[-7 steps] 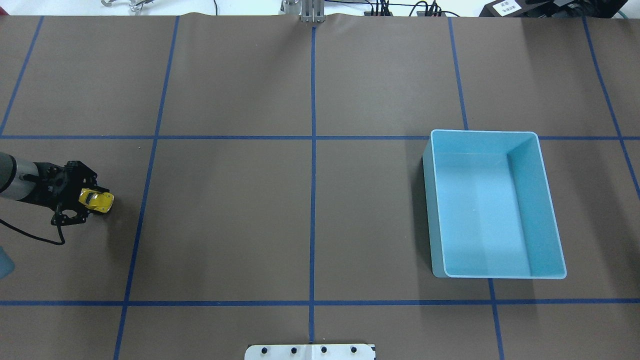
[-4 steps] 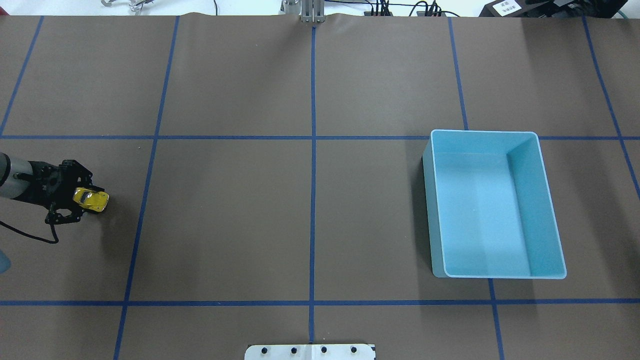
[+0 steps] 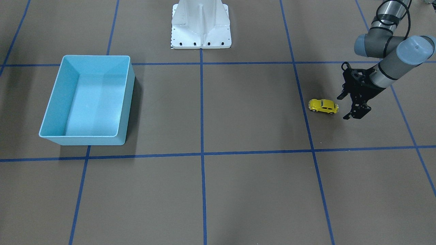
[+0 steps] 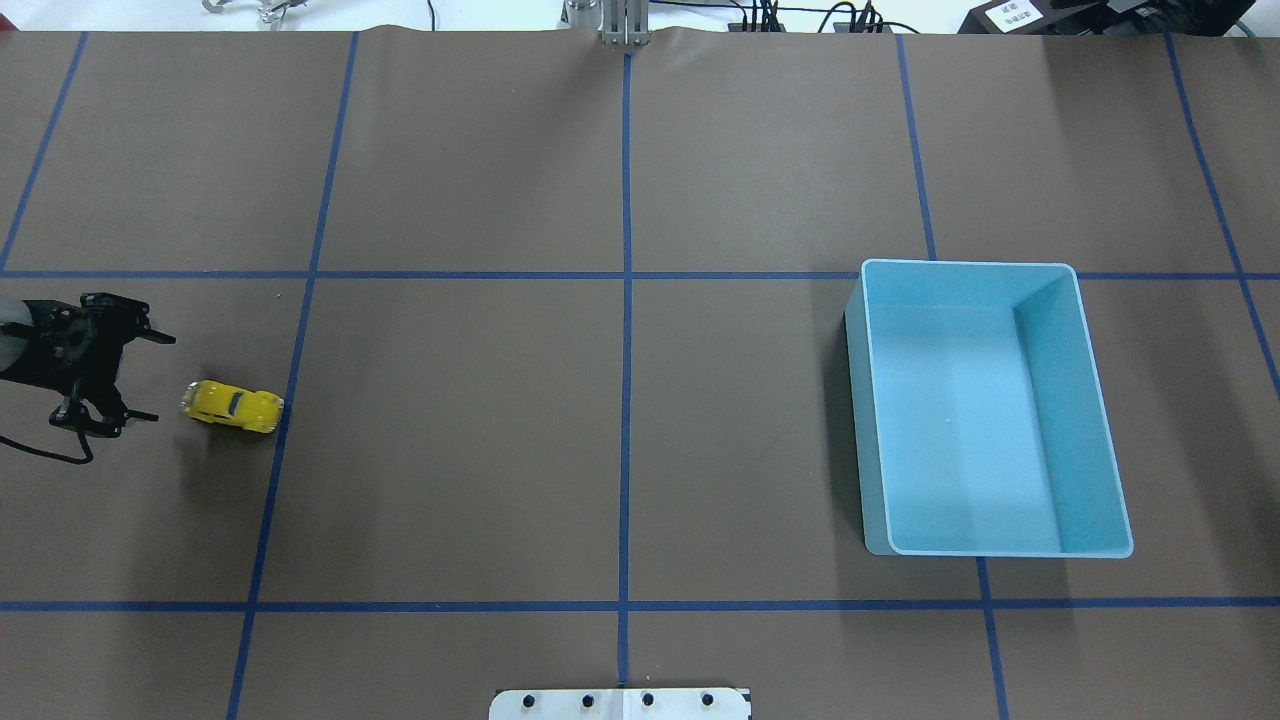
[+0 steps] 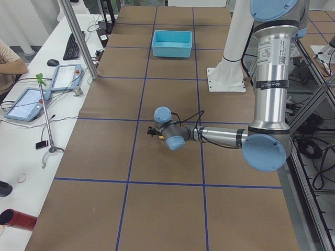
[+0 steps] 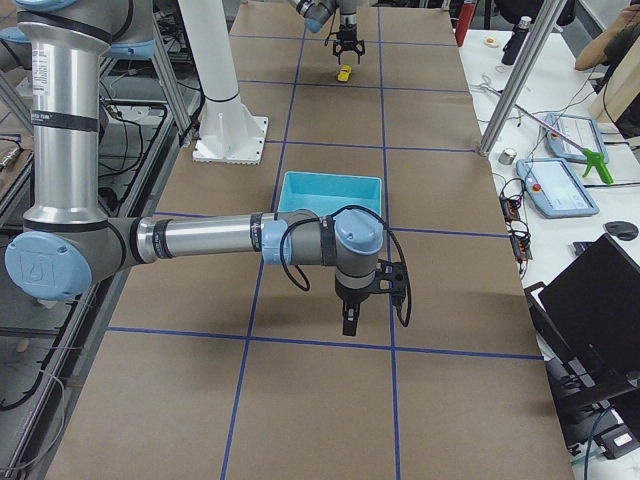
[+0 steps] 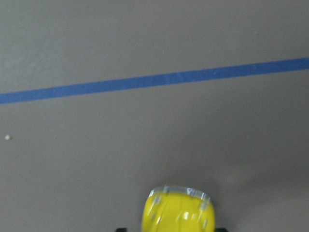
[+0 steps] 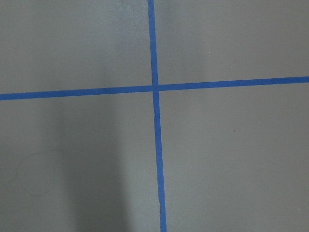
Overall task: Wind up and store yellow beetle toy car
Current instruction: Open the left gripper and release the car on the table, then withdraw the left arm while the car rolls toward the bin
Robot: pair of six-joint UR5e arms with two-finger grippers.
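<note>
Tabletop (image 4: 450,450) now bears yellow beetle toy car (image 4: 232,406); left hand (image 4: 163,379) released.

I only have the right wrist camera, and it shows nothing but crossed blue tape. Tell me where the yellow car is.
Observer: The yellow beetle toy car stands on its wheels on the table, on the robot's left side.
Operator: Report the left hand.
Observer: The left hand is open, beside the car and not touching it.
Operator: Now the bin.
Observer: The blue bin sits empty on the robot's right side, far from the car.
</note>
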